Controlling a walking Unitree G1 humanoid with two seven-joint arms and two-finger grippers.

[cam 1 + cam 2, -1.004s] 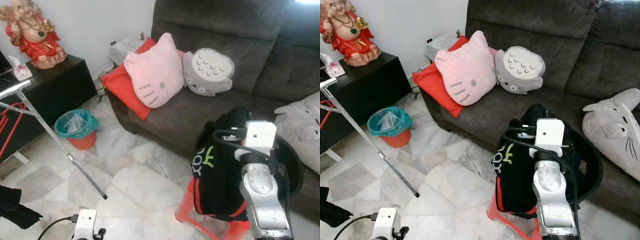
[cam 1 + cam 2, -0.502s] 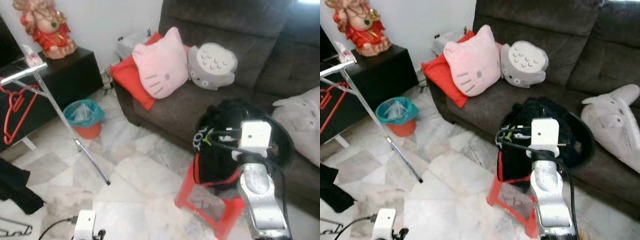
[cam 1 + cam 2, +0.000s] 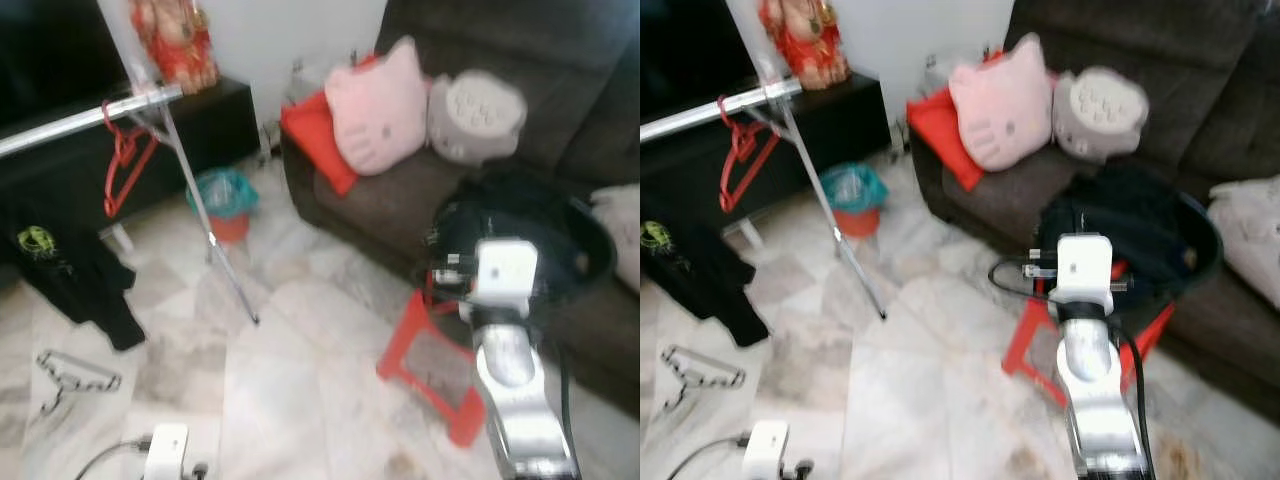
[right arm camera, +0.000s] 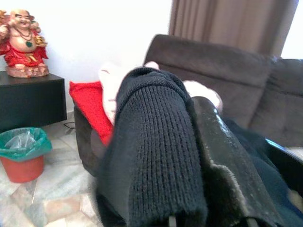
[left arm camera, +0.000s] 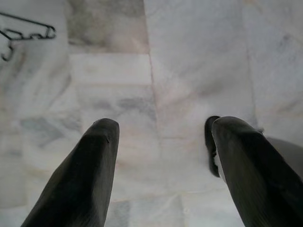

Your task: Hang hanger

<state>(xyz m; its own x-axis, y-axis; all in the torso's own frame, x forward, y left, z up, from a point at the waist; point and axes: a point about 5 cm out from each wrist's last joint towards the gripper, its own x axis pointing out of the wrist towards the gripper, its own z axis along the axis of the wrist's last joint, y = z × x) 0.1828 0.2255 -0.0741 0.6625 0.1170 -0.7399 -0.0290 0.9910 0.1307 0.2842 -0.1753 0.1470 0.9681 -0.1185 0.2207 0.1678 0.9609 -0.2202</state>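
Observation:
A silver rack rail [image 3: 90, 112] crosses the upper left, with a red hanger [image 3: 122, 170] and a black shirt [image 3: 60, 270] hanging from it. A black hanger [image 3: 75, 370] lies on the marble floor below and is also in the left wrist view as the floor hanger [image 5: 28, 33]. My right arm [image 3: 505, 300] is raised in front of a black basin [image 3: 590, 250] of dark clothes. The right gripper [image 4: 182, 94] is shut on black knitted cloth [image 4: 151, 151], which covers one finger. My left gripper [image 5: 161, 142] hangs low over the floor, open and holding nothing.
The basin stands on a red stool [image 3: 440, 370] against a dark sofa [image 3: 400, 200] with a pink cushion [image 3: 375, 105]. A teal bin [image 3: 225, 195] stands by the rack's slanted leg [image 3: 215, 250]. A black cabinet [image 3: 210, 120] carries a red statue [image 3: 170, 45]. Open marble floor [image 3: 300, 380] lies ahead.
The head views have swung left, so the rack rail, red hanger, black shirt and floor hanger have come further into view. My right arm stays raised before the basin.

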